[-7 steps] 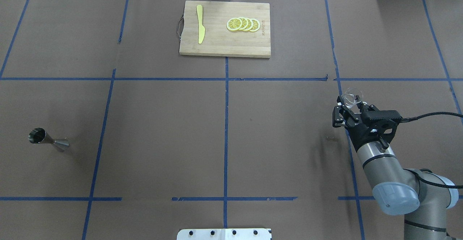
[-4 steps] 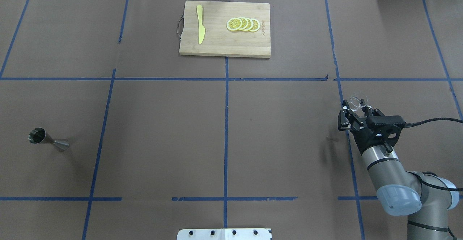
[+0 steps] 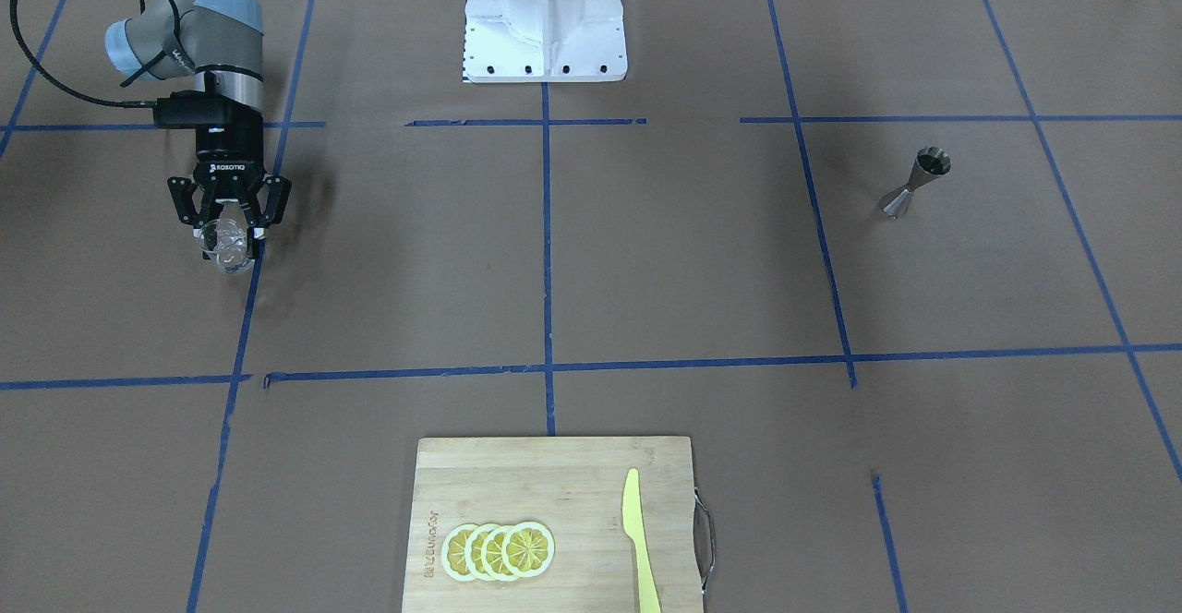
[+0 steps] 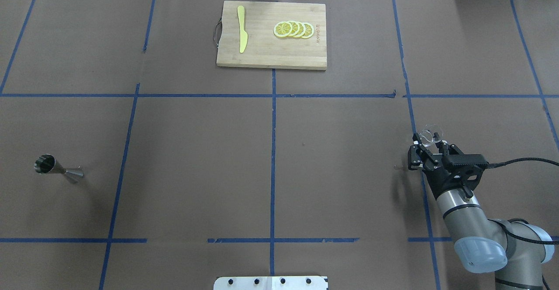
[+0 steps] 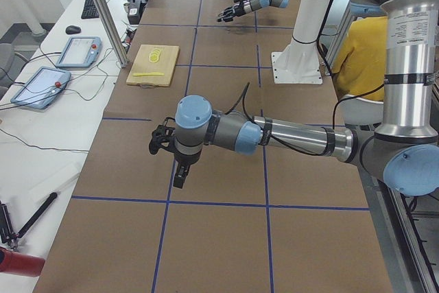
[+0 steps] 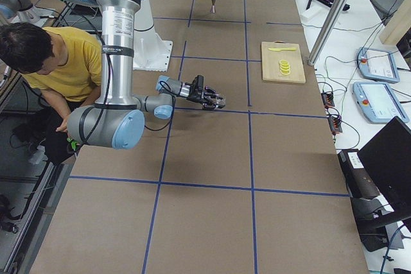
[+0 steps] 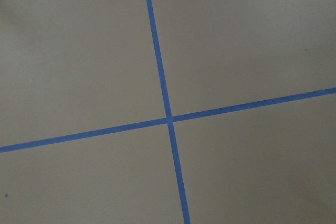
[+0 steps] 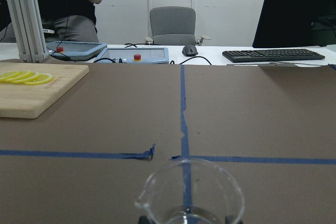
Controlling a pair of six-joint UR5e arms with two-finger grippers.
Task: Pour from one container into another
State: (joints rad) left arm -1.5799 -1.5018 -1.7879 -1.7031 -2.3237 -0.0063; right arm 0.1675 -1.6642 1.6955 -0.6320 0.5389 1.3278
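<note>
Your table (image 4: 196, 150) is covered in brown paper and crossed by a grid of blue tape (image 4: 273, 150). At the middle of its far edge lies a wooden cutting board (image 4: 266, 54), with a fan of lemon slices (image 4: 293, 29) and a yellow knife (image 4: 242, 28) on it. Beyond that edge, a white bench carries a keyboard (image 8: 273, 54), and a grey chair (image 8: 173, 24) stands behind it. A person in a yellow shirt (image 6: 58, 62) sits beside the robot's base.

The steel jigger (image 4: 59, 170) stands upright and alone near the table's left edge. The glass cup (image 4: 430, 131) is well apart from it, near the right edge.

The right arm (image 4: 458, 202) reaches forward, low and almost level. The right gripper (image 4: 428, 141) is clamped on the cup, mouth up; you cannot tell whether its base touches the paper.

The left arm (image 5: 288, 135) stretches high over the table, its camera looking down on a tape crossing. You cannot tell how the left gripper (image 5: 160, 145) stands.
</note>
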